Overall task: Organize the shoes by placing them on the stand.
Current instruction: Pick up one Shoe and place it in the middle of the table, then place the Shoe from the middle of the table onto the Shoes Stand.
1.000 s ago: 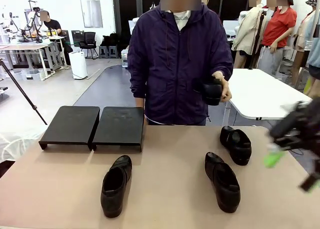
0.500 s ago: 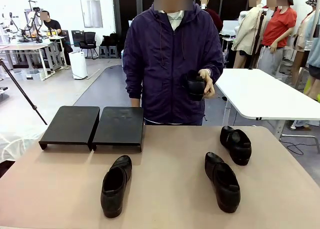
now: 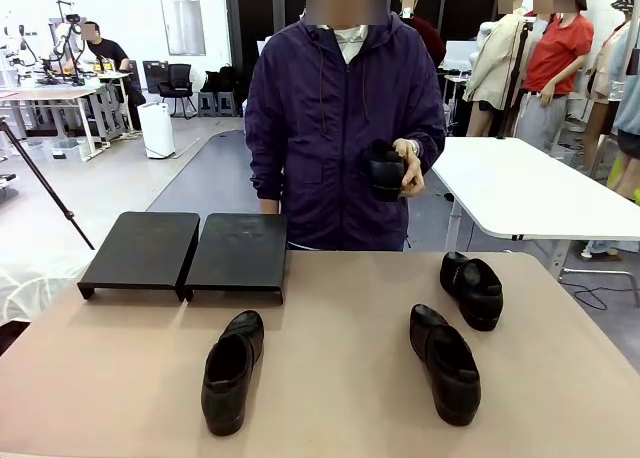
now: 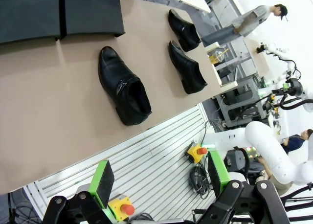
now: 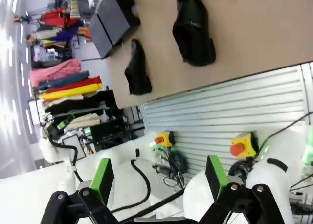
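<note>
Three black shoes lie on the tan table [image 3: 330,418]: one at the front left [image 3: 230,370], one at the front right [image 3: 445,363], one farther back on the right [image 3: 472,290]. The person's hand holds a fourth shoe [image 3: 385,170] at chest height behind the table. The stand is two black platforms [image 3: 142,248] [image 3: 238,252], side by side at the back left with bare tops. My left gripper [image 4: 160,177] is open above the robot's base, looking over the shoes [image 4: 124,87] [image 4: 187,67] and the stand [image 4: 90,11]. My right gripper [image 5: 159,177] is open too, far from the shoes [image 5: 193,28] [image 5: 137,70].
A white table [image 3: 530,193] stands behind on the right. Emergency-stop buttons [image 4: 197,150] [image 5: 238,145] and cables sit on the slatted base below the table edge. The other arm [image 4: 274,150] shows at the right of the left wrist view.
My right gripper, blurred at the right edge of the front view a second ago, has left that picture. The person has drawn the held shoe in toward the chest.
</note>
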Controlling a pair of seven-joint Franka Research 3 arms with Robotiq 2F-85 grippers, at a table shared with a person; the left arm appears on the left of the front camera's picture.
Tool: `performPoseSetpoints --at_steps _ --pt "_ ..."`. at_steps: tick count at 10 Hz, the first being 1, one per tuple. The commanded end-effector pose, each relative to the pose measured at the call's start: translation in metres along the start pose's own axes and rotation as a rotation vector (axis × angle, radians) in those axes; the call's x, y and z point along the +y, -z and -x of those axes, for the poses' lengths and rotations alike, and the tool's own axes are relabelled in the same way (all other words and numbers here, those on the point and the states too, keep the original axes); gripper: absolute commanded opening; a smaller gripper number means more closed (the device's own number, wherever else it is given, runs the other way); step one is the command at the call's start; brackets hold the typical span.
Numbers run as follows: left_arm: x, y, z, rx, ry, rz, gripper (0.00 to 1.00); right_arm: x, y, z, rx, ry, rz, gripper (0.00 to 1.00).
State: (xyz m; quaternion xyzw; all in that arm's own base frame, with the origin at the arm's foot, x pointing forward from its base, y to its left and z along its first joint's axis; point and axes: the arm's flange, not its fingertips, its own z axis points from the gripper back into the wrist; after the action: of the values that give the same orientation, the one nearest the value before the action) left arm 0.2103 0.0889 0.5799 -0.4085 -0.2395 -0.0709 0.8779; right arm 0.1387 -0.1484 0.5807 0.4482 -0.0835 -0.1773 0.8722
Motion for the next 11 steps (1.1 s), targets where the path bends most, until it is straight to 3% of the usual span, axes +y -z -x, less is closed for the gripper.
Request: performPoseSetpoints --at_steps 1,8,9,11 --pt "0.0 0.003 0.002 -0.006 0.015 0.016 1.0 0.003 -0.005 0.004 0.031 -0.035 0.005 1.0" --pt "0.0 0.0 0.0 0.0 0.0 0.0 1.0 0.003 -0.005 0.004 0.031 -0.035 0.005 1.0" --pt "-0.035 0.048 -0.015 0.083 -0.024 -0.11 1.0 0.003 -0.005 0.004 0.031 -0.035 0.005 1.0" --pt "-0.08 0.17 -0.02 0.357 0.033 -0.185 1.0 0.003 -0.005 0.004 0.031 -0.035 0.005 1.0"
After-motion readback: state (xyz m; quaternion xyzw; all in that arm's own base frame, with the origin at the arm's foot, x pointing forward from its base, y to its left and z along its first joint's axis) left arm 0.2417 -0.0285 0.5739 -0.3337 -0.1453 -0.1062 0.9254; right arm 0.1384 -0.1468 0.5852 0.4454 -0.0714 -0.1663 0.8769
